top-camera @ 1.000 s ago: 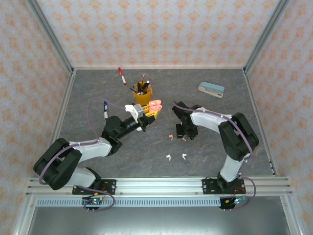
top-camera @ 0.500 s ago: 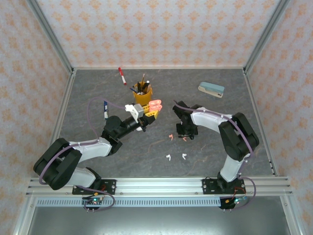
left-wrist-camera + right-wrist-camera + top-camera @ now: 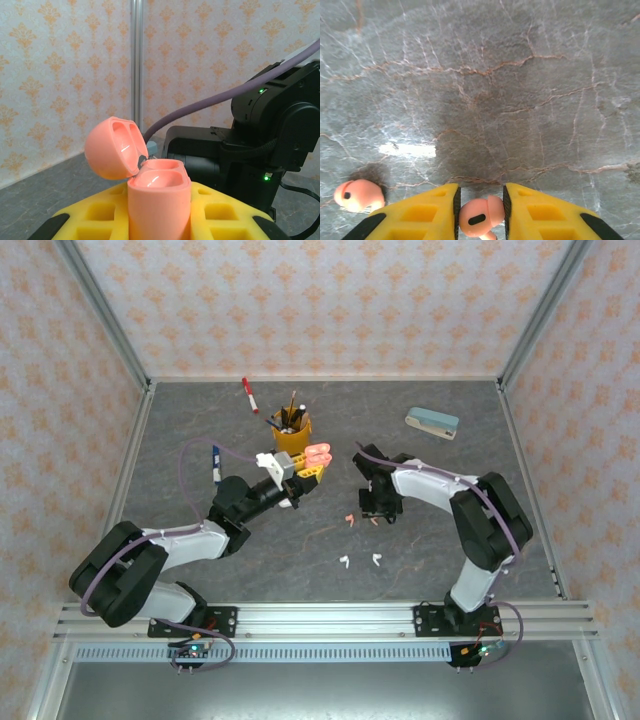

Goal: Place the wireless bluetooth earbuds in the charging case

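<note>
Overhead view: the left gripper (image 3: 312,468) is raised beside the yellow pen cup (image 3: 292,436) and is clamped on the pink charging case (image 3: 318,454). The right gripper (image 3: 380,508) is low over the counter (image 3: 300,540) at mid-table, well apart from the case. One white earbud (image 3: 343,562) and the other white earbud (image 3: 377,560) lie on the counter nearer the arm bases, apart from each other. At this range the earbuds are too small to tell which way they point.

Left wrist view, case detail: the case stands upright between the yellow fingers (image 3: 95,215), long axis vertical, mouth up. The lid (image 3: 114,147) is hinged open and tipped back to the left of the frame. Its two hollows face up and to the right. The black body of the right arm (image 3: 260,140) sits behind it.

Right wrist view, earbud detail: the pink earbud (image 3: 480,217) is pinched between the two yellow fingers (image 3: 420,215). It fills the gap and touches both inner faces. Its rounded head is uppermost in frame and leans toward the left-hand finger. A dark oval slot faces the camera, and the stem runs down to the bottom edge, so the long axis lies along the gap. I cannot tell whether it rests on the counter or hangs above it.

The second pink earbud (image 3: 359,195) lies on the counter left of the fingers, apart from them. A dark dot faces the camera, and its long axis runs roughly across the frame.
</note>
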Motion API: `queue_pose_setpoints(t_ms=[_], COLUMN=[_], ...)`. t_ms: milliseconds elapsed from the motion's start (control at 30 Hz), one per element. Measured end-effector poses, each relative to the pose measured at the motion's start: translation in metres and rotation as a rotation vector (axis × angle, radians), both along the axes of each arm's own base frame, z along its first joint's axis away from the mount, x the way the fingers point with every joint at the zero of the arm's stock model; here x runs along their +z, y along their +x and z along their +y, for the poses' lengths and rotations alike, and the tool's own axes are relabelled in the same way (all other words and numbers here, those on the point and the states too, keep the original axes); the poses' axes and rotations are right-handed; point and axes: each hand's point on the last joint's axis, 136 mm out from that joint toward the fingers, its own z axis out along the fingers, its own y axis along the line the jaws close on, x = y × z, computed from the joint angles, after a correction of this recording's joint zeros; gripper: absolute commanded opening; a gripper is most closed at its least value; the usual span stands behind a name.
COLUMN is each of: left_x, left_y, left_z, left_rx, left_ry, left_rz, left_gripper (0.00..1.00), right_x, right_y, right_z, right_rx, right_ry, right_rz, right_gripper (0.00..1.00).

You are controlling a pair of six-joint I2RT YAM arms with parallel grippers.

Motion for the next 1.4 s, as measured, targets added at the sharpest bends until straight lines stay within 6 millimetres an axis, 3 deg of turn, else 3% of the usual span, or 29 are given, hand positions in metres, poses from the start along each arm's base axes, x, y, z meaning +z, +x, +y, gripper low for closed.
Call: queue_pose_setpoints(t_ms=[200, 400, 800, 967, 1233, 1400], left_x=[0.000, -0.004, 0.001, 0.005, 0.018, 0.030], left_y=[0.001, 0.002, 0.006, 0.010, 0.021, 0.030], left_z=[-0.001, -0.002, -0.005, -0.008, -0.015, -0.022], left_rx=[0.000, -0.003, -0.008, -0.007, 0.025, 0.077], left_ry=[0.004, 0.014, 0.012, 0.008, 0.014, 0.017], left_rz=[0.005, 0.020, 0.015, 0.007, -0.045, -0.091], left_gripper=[0.00, 0.00, 0.00, 0.00, 0.00, 0.00], right_x=[0.031, 0.077, 0.226, 0.271, 0.326, 0.341], right_y=[0.008, 0.024, 0.060, 0.063, 0.067, 0.070], right_z=[0.001, 0.004, 0.026, 0.032, 0.046, 0.054], right_rx=[-0.027, -0.057, -0.058, -0.059, -0.068, -0.077], right_ry=[0.056, 0.141, 0.382, 0.481, 0.678, 0.767], right_rz=[-0.082, -0.200, -0.535, -0.642, -0.775, -0.807], right_gripper=[0.29, 0.29, 0.29, 0.30, 0.30, 0.30])
